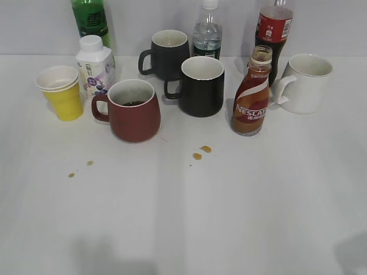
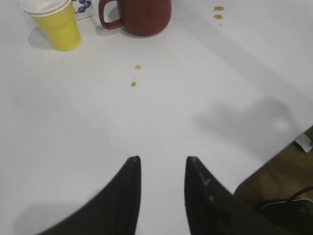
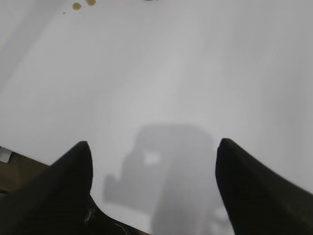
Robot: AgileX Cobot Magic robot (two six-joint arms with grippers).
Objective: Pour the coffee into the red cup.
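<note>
Fingers of both grippers, left (image 2: 161,196) narrowly and right (image 3: 151,191) widely, stood apart, empty; you needed the right squarely around the coffee (image 1: 252,97), tipping slowly over the red cup (image 1: 133,110).

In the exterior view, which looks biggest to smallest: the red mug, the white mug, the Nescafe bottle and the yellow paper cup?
1. Red mug, widest.
2. White mug, close behind, but farther back, so unsure.
3. Nescafe bottle, tallest but slim.
4. Yellow paper cup.
</note>
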